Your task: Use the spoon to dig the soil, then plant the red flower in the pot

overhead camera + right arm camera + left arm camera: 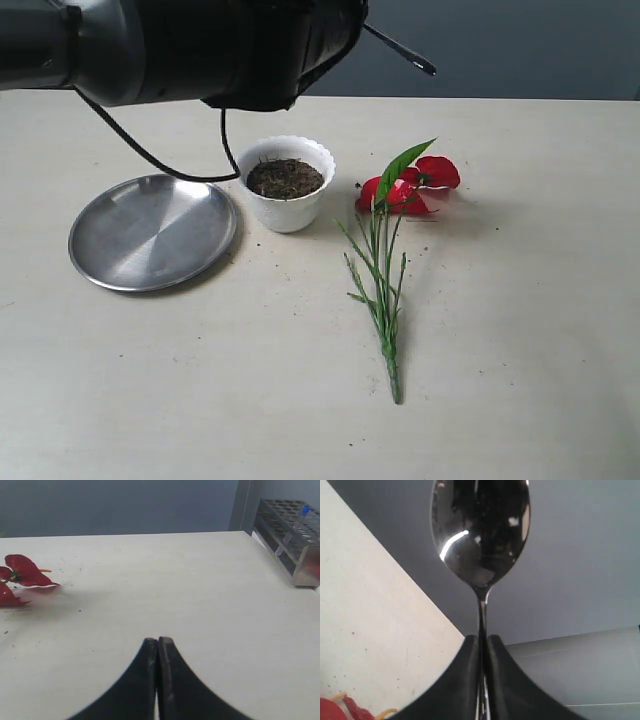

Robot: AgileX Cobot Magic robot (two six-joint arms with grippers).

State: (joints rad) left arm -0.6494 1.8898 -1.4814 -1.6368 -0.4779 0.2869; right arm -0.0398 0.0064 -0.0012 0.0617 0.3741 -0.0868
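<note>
The pale table [520,330] carries everything. The steel plate [152,230] lies below the left gripper [482,642], off to its outer side, and plays no part here. The red flower [395,200] lies flat, nearer the right gripper [158,647], whose jaws are pressed together on nothing. The pot [290,210] of soil [285,178] sits beneath the left gripper, which pinches the spoon [480,535] by its handle, bowl raised clear. Tip the bowl down, enter mid-soil and lever gently, because the pot looks light enough to slide.
</note>
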